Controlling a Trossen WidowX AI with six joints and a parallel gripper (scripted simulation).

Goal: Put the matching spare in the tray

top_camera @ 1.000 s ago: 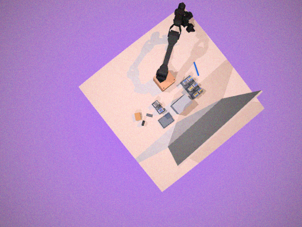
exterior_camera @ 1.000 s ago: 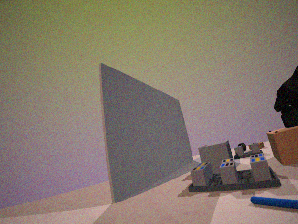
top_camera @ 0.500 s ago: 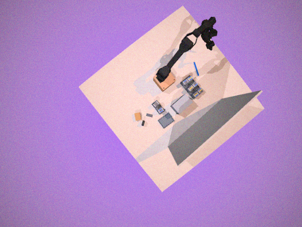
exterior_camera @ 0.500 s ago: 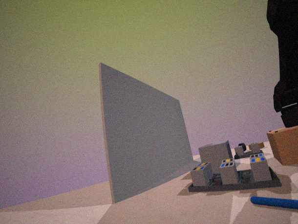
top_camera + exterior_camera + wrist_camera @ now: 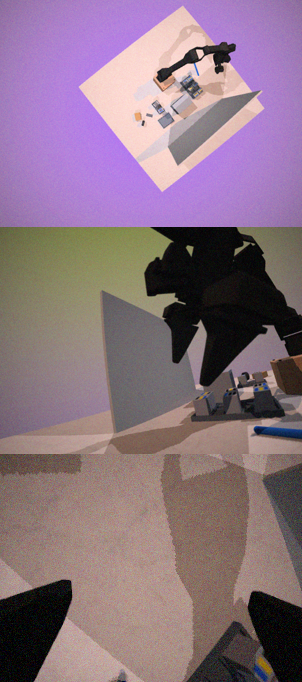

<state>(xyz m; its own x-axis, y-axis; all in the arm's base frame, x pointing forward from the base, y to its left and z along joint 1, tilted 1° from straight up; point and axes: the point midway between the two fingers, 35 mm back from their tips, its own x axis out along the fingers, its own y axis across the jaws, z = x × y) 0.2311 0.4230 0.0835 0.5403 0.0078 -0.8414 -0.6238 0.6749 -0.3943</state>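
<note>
Top view: high, distant, straight down on whole surface (image 5: 119, 82). Exterior: low, close, surface-level. Wrist: looks down between fingers. All share spares rack (image 5: 191, 87).

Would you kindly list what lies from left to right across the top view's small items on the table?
Orange flat block → small dark block → grey flat chip → square grey tray → pale grey box → blue rod → open black gripper.

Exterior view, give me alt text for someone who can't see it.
The black arm's open, empty tool hangs large in the foreground, above a dark rack holding three grey spare blocks with blue and yellow marks on top. A tall grey panel stands upright to the left, and a blue stick lies on the table at lower right.
</note>
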